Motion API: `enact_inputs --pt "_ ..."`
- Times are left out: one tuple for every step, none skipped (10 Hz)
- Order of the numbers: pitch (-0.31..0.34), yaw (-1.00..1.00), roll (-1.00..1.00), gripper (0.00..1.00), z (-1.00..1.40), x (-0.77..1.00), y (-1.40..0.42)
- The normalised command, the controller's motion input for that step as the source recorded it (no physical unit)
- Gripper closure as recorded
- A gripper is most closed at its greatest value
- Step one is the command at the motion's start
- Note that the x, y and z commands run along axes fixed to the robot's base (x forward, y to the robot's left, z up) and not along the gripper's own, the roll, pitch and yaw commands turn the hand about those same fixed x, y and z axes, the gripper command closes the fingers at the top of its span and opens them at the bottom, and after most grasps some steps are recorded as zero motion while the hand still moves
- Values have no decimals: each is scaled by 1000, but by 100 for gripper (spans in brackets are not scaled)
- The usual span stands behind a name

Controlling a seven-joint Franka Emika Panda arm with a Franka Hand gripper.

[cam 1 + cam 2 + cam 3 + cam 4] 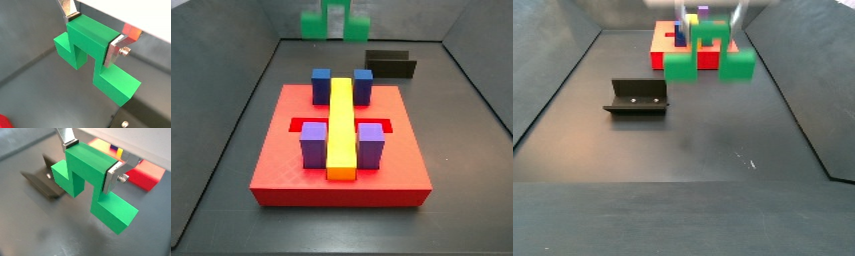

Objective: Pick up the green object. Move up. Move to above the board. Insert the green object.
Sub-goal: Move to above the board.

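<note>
The green object (90, 47) is a bright green arch with a taller middle block and two lower wings. My gripper (93, 32) is shut on its middle block, one silver finger (118, 48) on each side, and both wrist views show this grip (93, 162). In a side view the green object (710, 55) hangs off the floor, in front of the red board (663, 50), with the gripper (712, 28) above it. The board (278, 160) carries a long yellow bar (342, 125), blue cubes (321, 80) and purple cubes (314, 140). The green object (334, 22) hovers beyond the board's far edge.
The dark fixture (636, 97) stands on the grey floor beside the green object, and it also shows in a wrist view (40, 180) and past the board's far corner (392, 65). Sloping grey walls (238, 110) enclose the floor on both sides.
</note>
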Motion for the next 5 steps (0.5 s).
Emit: enact_inputs --pt "18 6 -17 100 1400 -45 -13" --pt "14 3 -38 100 1400 10 -1" --pt "56 -1 -53 100 961 53 3" --pt "71 -5 -61 100 501 46 2" --pt "50 -6 -58 100 279 40 5"
